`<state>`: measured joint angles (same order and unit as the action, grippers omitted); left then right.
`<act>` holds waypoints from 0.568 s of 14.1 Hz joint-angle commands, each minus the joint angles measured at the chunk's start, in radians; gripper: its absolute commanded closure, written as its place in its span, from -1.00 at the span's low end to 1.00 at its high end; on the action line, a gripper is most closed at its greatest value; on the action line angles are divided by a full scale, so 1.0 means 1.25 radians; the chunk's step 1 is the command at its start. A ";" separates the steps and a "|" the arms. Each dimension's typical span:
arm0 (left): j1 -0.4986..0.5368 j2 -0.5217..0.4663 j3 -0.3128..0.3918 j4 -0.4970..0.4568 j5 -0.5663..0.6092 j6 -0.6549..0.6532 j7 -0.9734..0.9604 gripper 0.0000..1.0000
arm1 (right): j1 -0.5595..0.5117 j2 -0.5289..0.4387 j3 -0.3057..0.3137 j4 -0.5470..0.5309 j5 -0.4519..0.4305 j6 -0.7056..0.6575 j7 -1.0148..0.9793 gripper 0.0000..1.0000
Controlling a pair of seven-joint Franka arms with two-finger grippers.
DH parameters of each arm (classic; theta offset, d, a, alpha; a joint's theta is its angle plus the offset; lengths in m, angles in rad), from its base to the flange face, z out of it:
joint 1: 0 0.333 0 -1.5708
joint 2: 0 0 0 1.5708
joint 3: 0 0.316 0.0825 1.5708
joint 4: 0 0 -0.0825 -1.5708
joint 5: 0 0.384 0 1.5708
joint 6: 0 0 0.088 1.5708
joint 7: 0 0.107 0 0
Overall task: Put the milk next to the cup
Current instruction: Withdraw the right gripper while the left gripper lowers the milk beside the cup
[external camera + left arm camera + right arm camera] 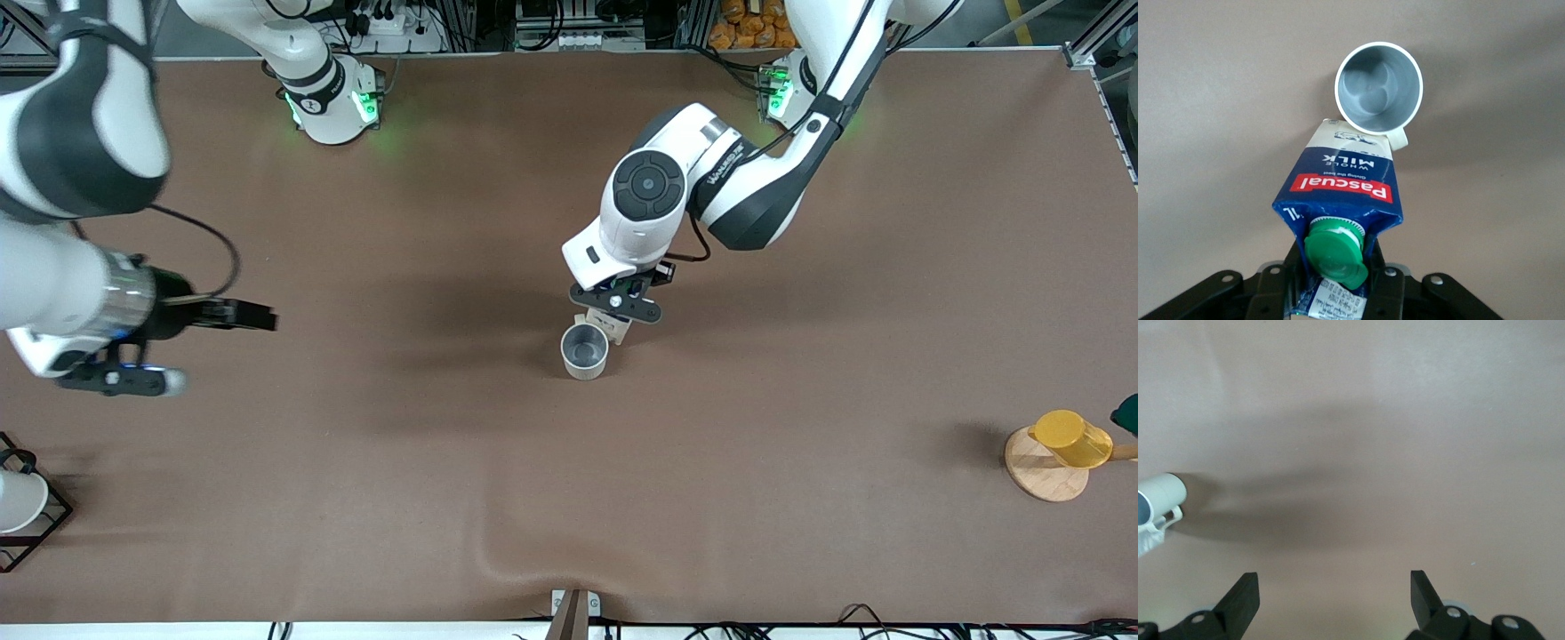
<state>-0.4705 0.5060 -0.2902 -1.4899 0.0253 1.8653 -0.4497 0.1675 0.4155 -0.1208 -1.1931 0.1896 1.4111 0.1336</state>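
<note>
A: How is the right gripper point(1331, 600) set?
B: Fingers spread, nothing held; that arm is drawing away.

A: And the milk point(1345, 183)?
B: Grasped by the left gripper point(615, 304), just beside the cup point(584, 350), mid-table point(800, 311).

Light fell evenly and fairly brightly from overhead, leaving soft, diffuse shadows on the brown table point(800, 400) beneath both arms. A broad dim patch lay beside the cup point(584, 350), and a fainter one beside the yellow cup point(1071, 438). Green glow spilled around the two bases. The right arm's upper segments looked smeared and unsharp at the front view's edge. In the left wrist view the milk point(1345, 193) was crisp, with mild glare inside the mug.
</note>
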 commanded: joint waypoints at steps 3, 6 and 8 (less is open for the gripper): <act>-0.006 0.042 0.004 0.024 0.025 0.034 0.015 0.23 | -0.102 -0.037 0.021 -0.046 -0.009 0.003 -0.173 -1.00; -0.009 0.043 0.004 0.024 0.026 0.042 0.012 0.08 | -0.129 -0.080 0.025 -0.089 -0.075 0.032 -0.271 -1.00; -0.011 0.043 0.004 0.024 0.028 0.042 0.006 -0.79 | -0.145 -0.172 0.034 -0.213 -0.077 0.108 -0.274 -1.00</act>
<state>-0.4733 0.5480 -0.2886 -1.4873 0.0365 1.9173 -0.4478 0.0095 0.3613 -0.1157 -1.2590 0.1224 1.4623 -0.1919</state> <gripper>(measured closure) 0.493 0.000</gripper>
